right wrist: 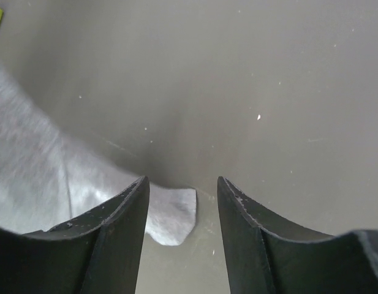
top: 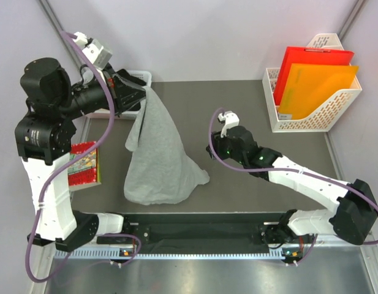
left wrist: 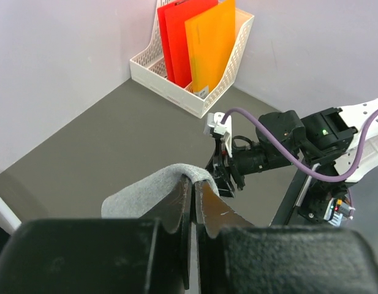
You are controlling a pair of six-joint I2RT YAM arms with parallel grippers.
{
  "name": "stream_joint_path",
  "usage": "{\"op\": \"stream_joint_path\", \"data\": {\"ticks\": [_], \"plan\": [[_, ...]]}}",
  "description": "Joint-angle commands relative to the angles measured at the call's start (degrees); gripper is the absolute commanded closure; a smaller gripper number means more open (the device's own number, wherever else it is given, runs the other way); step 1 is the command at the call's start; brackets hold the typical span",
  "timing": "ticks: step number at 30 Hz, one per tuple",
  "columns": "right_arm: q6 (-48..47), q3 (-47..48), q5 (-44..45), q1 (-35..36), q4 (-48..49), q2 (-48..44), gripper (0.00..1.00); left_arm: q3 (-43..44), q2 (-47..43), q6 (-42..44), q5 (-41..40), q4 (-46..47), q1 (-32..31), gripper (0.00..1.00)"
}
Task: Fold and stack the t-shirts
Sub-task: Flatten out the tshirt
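Left pincer (top: 138, 92), clamped on the grey tee (top: 157, 153), is holding it high at upper left to unfurl it; right pincer (right wrist: 182, 184) is hovering apart near its corner.

Dark grey table (top: 250, 184); lower part of a grey t-shirt (top: 158, 165) rests on it; white file rack (top: 317, 119) at the far right corner; red packet (top: 84, 165) at the left edge.
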Motion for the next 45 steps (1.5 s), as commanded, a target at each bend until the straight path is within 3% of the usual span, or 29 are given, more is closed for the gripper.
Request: {"op": "stream_joint_path", "data": {"ticks": [1,4,10,18,23,29,32,35,36,37,39,40,45], "plan": [[0.3,-1.6,-0.4,1.1,3.1,-1.5,0.52,-2.8,-1.5,2.9,-5.0,5.0,-3.0,1.0],[-0.5,-3.3,-0.3,1.9,3.3,-4.1,0.52,-2.6,-1.8,4.4,-8.3,4.2,-6.3,1.0],[-1.4,-3.5,-0.6,2.5,3.2,-3.9,0.52,-2.1,-6.5,6.2,-12.4,2.4,-5.7,1.0],[-3.1,-2.3,-3.9,2.8,2.3,-5.1,0.52,-5.5,-17.5,8.0,-11.8,-2.9,2.8,1.0],[-3.2,-2.8,-5.4,3.1,2.2,-6.5,0.52,0.4,-20.1,6.8,-11.3,-5.4,7.7,1.0],[-3.2,-3.3,-4.7,3.7,2.1,-7.7,0.52,2.8,-20.0,5.7,4.1,-4.3,22.3,1.0],[-2.7,-4.3,-3.5,4.0,2.5,-9.1,0.52,-4.4,-21.5,2.8,14.3,3.5,31.6,1.0],[-2.0,-6.5,-1.0,3.9,2.7,-11.3,0.52,-17.1,-22.5,-8.4,24.4,20.6,40.1,1.0],[-1.9,-6.9,-0.2,3.9,2.8,-12.7,0.52,-20.6,-22.6,-19.0,26.4,26.9,42.3,1.0],[-1.5,-7.3,0.5,3.9,2.9,-13.6,0.52,-28.7,-22.7,-26.3,28.1,46.0,46.7,1.0],[-0.6,-8.7,1.8,3.9,3.3,-15.9,0.52,-35.1,-23.1,-44.8,29.2,66.4,50.0,1.0],[-0.4,-9.0,1.9,3.9,3.5,-16.6,0.52,-37.1,-22.8,-47.8,28.8,75.4,51.1,1.0],[0.7,-9.6,1.8,4.3,4.6,-17.6,0.51,-39.3,-21.5,-46.0,29.3,76.7,51.0,1.0]]}}
